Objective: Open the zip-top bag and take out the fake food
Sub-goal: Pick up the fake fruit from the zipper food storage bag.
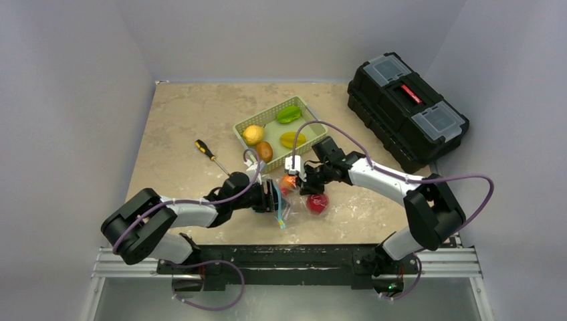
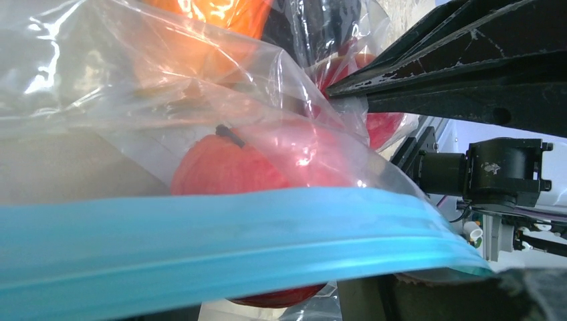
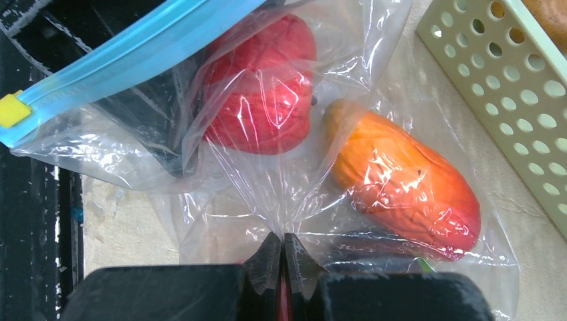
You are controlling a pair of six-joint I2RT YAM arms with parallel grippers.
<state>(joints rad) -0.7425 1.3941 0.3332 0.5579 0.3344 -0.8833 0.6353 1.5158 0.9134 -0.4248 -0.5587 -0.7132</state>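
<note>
The clear zip-top bag [image 3: 281, 180] lies on the table between my two grippers. My right gripper [image 3: 284, 242] is shut on a pinch of its film, near the orange piece [image 1: 289, 182]. Inside the bag I see a red fruit [image 3: 261, 93], an orange fruit [image 3: 408, 180] and a dark piece low down. The light-blue zipper strip [image 2: 220, 247] runs right across my left gripper [image 1: 273, 198]. Its jaws stand apart with the red fruit [image 2: 234, 164] showing behind the strip. A yellow tab [image 3: 13, 110] sits at the strip's end.
The green basket [image 1: 264, 114] behind the bag holds several fake fruits, among them a yellow one [image 1: 253, 134] and a green one [image 1: 289, 114]. A yellow-and-black screwdriver [image 1: 210, 155] lies to the left. A black toolbox [image 1: 406, 110] stands at the back right.
</note>
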